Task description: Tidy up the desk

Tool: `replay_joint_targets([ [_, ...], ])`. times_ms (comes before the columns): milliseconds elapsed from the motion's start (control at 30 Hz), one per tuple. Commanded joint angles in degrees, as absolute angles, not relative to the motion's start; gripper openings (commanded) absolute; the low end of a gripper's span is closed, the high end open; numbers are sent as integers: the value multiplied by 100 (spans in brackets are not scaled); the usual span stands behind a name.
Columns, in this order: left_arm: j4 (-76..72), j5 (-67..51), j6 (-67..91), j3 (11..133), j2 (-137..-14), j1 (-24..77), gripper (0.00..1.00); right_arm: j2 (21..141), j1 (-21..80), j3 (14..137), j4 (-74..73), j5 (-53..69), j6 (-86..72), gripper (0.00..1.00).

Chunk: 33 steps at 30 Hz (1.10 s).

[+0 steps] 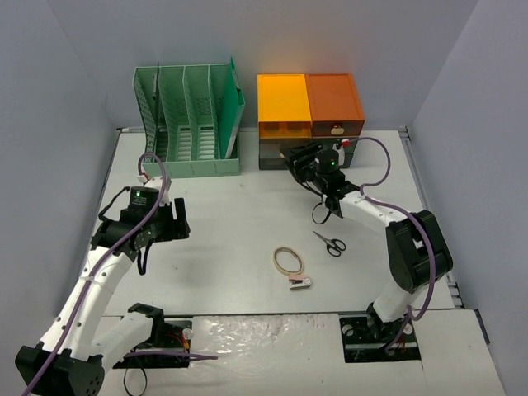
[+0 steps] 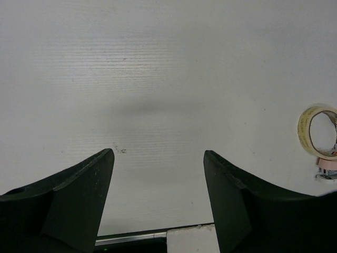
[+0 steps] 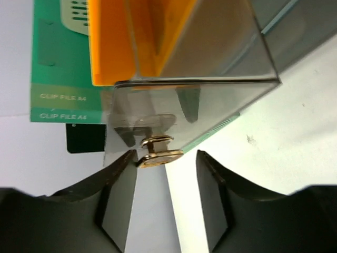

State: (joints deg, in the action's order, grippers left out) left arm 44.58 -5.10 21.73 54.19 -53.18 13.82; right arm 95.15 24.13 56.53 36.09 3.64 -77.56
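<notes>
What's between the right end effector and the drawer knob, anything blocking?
Nothing visible. In the wrist view the gold knob sits at the tips of the open right end effector, lined up with the gap between its fingers. Scissors and tape lie well clear of it on the desk.

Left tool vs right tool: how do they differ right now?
Left tool faces bare desk with nothing between its fingers; right tool straddles a gold knob on the drawer unit. Left tool sits mid-left over the desk; right tool is at the far side, at the drawer unit's front. Shared: both open, both with dark fingers.
</notes>
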Motion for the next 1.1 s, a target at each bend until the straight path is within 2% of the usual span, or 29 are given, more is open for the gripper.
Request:
replay_joint_targets([
  [0,4400,-527,2250,5783,-5224,1424,66,9369,2540,5843,2551,334,-7536,64],
  [33,4403,-527,2250,5786,-5223,1424,66,9372,2540,5877,2451,332,-7532,70],
  [167,4403,-522,2250,5792,-5206,1418,66,9387,2546,6020,2138,340,-7442,82],
  [400,4386,-545,2259,5732,-5152,1415,66,8947,2616,6018,1848,336,-6982,83],
  [867,4236,-664,2241,5607,-5151,1424,66,7867,2579,6343,-201,-242,-5286,84],
  [1067,4324,-686,2207,5694,-5161,1432,66,8658,2322,7562,-2561,-1026,-4381,83],
])
